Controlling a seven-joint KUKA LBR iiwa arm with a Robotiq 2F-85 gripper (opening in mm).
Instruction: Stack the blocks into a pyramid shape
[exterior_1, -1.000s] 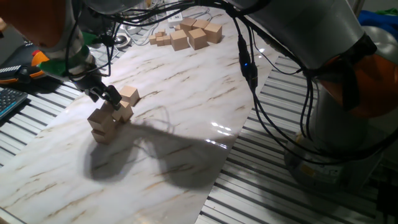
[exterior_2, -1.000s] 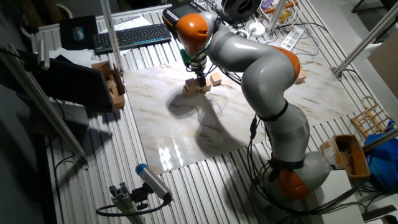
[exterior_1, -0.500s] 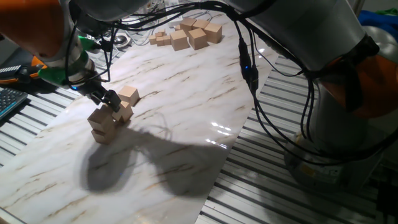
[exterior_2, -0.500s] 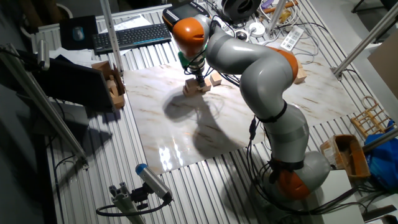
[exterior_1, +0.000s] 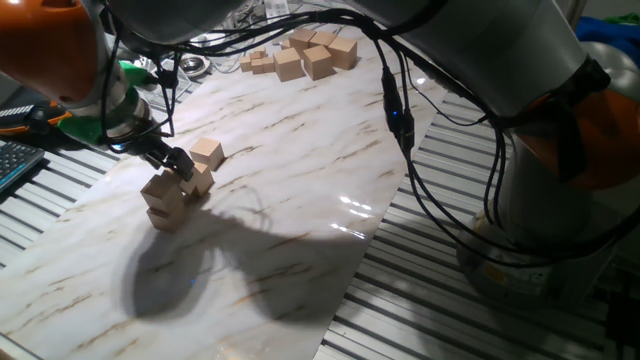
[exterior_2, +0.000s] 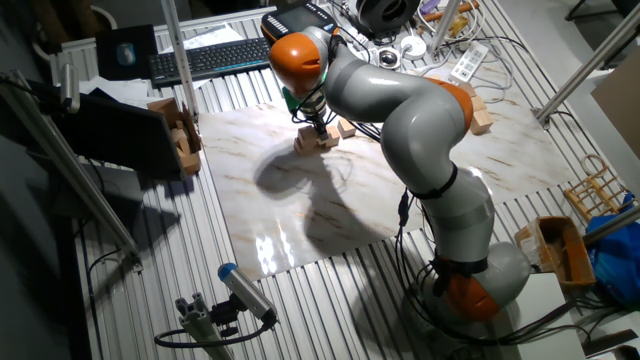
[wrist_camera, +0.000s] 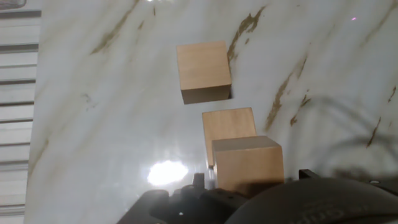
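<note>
**Hovering at the small block stack, finger state unclear**

Starting at the gripper (exterior_1: 178, 163): it sits right against the top of a little cluster of tan blocks (exterior_1: 172, 192) near the left edge of the marble tabletop (exterior_1: 300, 190). Cannot tell if the fingers are spread or closed on anything; they're dark and mostly hidden against the cubes.

Hand view: one cube (wrist_camera: 247, 163) sits closest to the camera and higher, overlapping a second cube (wrist_camera: 227, 126) below it. A third cube (wrist_camera: 203, 71) lies flat on the marble just beyond, a small gap apart.

One fixed view shows that lone cube (exterior_1: 207, 153) just beside the cluster, on its far side.

Far end of the marble: a loose group of spare blocks (exterior_1: 303, 55), well apart from the stack.

The other fixed view: keyboard (exterior_2: 210, 58) beyond the marble, on the slatted table (exterior_2: 300, 300).
</note>
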